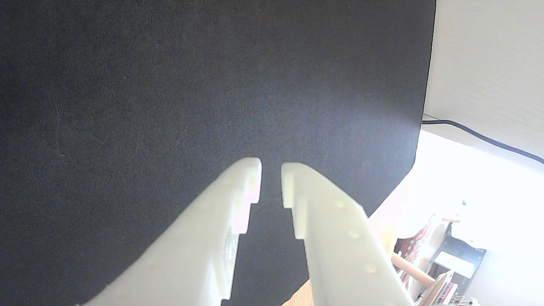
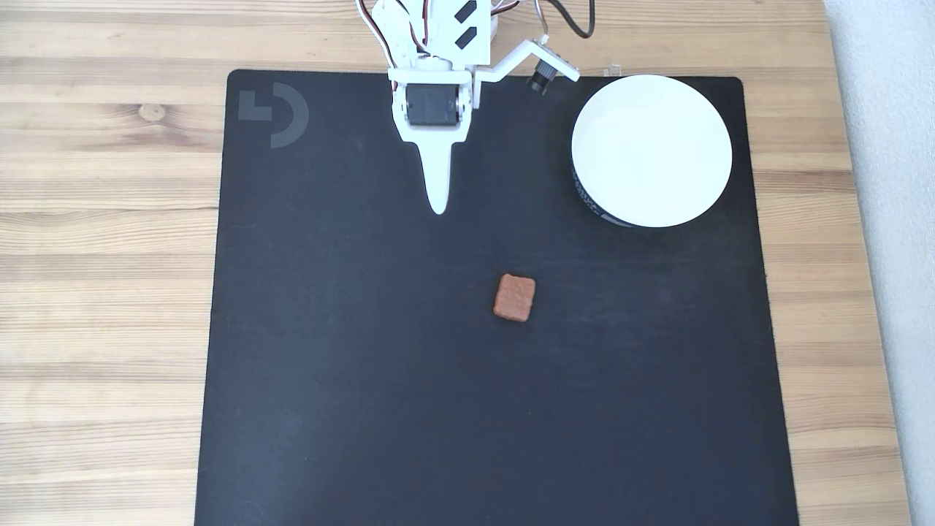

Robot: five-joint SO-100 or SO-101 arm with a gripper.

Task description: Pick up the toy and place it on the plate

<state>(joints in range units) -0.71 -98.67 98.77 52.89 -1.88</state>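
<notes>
The toy [image 2: 514, 297], a small reddish-brown block with a bumpy top, lies flat near the middle of the black mat in the fixed view. At the mat's upper right corner stands the white plate [image 2: 650, 150], nothing in it, with a dark printed band on its side. My white gripper [image 2: 438, 208] points down the picture from the top edge, up and to the left of the toy and well left of the plate. In the wrist view the gripper [image 1: 270, 163] hangs over bare mat, its tips a narrow slit apart, holding nothing.
The black mat [image 2: 365, 380] covers most of a wooden table [image 2: 109, 219], with wood showing on the left and top. A pale surface [image 2: 891, 219] runs along the right side. A dark cable [image 1: 480, 136] crosses the bright area beyond the mat's edge in the wrist view.
</notes>
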